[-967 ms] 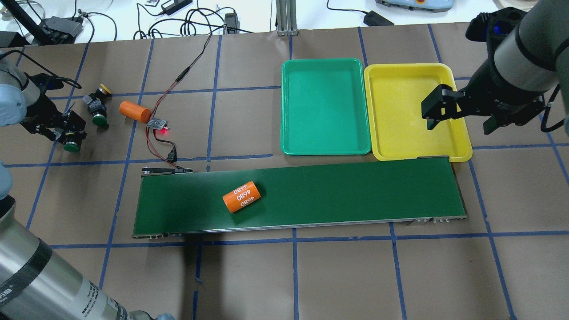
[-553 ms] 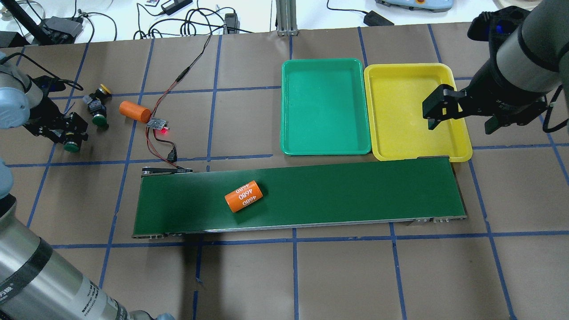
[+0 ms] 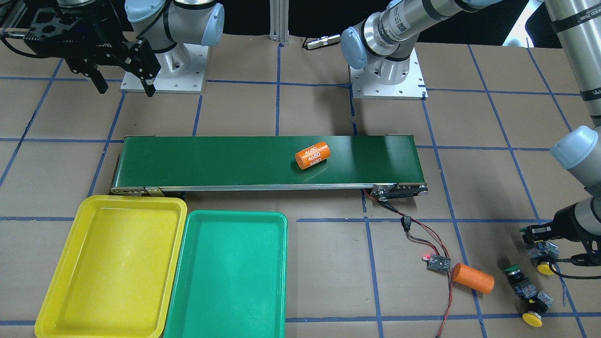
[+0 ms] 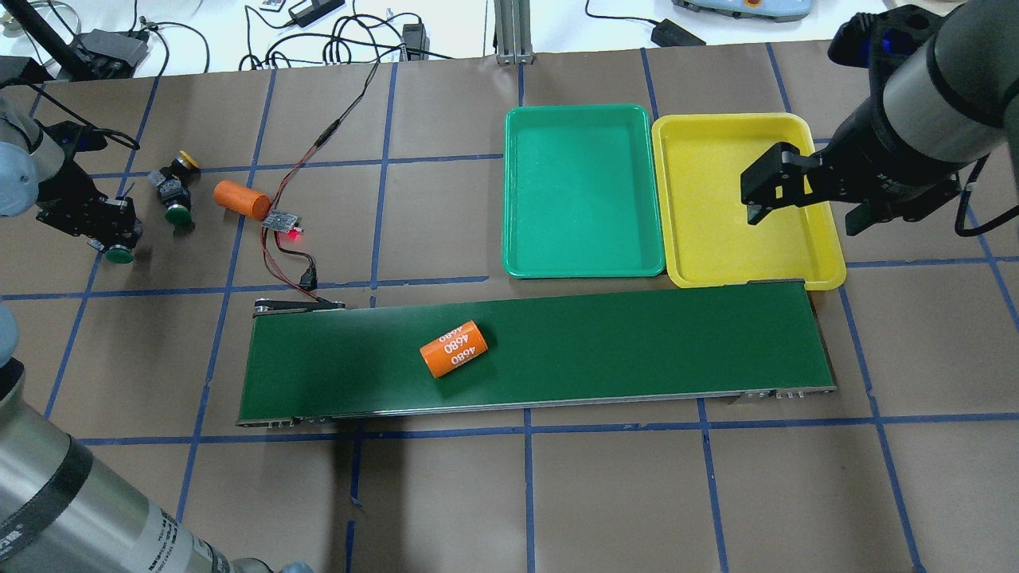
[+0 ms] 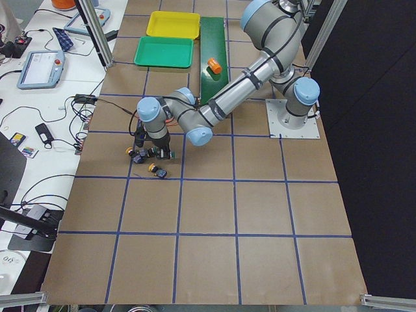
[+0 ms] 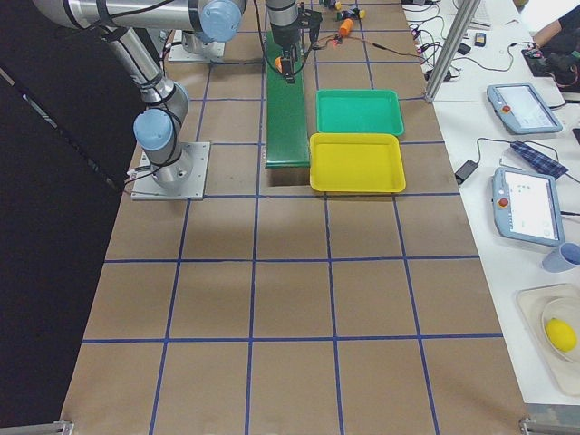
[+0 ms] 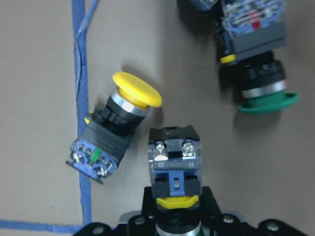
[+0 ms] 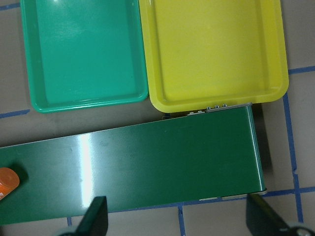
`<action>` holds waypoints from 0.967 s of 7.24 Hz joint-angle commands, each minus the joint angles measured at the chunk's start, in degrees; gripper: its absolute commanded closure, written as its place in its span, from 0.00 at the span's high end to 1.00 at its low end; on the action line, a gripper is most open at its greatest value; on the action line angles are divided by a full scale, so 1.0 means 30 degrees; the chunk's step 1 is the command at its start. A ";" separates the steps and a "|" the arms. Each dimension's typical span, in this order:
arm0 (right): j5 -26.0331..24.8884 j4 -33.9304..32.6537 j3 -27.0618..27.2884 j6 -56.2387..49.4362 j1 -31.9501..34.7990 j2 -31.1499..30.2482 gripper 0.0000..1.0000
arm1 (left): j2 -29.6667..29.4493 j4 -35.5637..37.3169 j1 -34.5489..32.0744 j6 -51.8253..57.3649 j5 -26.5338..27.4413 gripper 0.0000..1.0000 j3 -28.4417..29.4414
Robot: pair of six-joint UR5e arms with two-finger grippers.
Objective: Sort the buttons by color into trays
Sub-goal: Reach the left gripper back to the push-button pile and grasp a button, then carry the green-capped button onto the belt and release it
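Green mushroom cap on a black-and-grey switch body: that is the green-capped push-button, pinched between the fingers of the left gripper, down low at the left end of the brown paper-covered table. Whether it is clear of the paper, I cannot tell. Just beside it in the wrist view, a yellow-capped push-button lies on its side, the corner of its body on a blue tape line. A little farther out, a second green-capped button and a second yellow-capped button lie back to back, bodies close together. Near them rests a plain orange cylinder. Over at the other end, the right gripper hangs with its fingers spread wide above the near right corner of the bright yellow plastic tray. The green plastic tray sits touching it on the left, and both trays are well apart from all four buttons. On the long dark-green conveyor belt lies an orange cylinder marked 4680.
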 commanded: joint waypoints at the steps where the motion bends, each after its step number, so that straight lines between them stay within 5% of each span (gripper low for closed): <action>1: 0.0102 0.0001 0.0001 0.0007 0.0000 0.0001 1.00 | 0.3274 -0.4688 -0.2088 -0.3360 -0.0716 0.00 -0.0573; 2: 0.0102 0.0001 0.0030 0.0036 0.0029 0.0001 1.00 | 0.4333 -0.5062 -0.3899 -0.7412 -0.0926 0.00 -0.1534; 4: 0.0102 -0.0203 0.0030 0.0007 0.0029 0.0059 1.00 | 0.6646 -0.5327 -0.7095 -0.7545 -0.1973 0.00 -0.4832; 7: 0.0073 -0.0174 0.0030 -0.0022 0.0029 0.0060 1.00 | 0.8586 -0.1670 -1.0391 -0.7483 -0.1953 0.00 -0.9997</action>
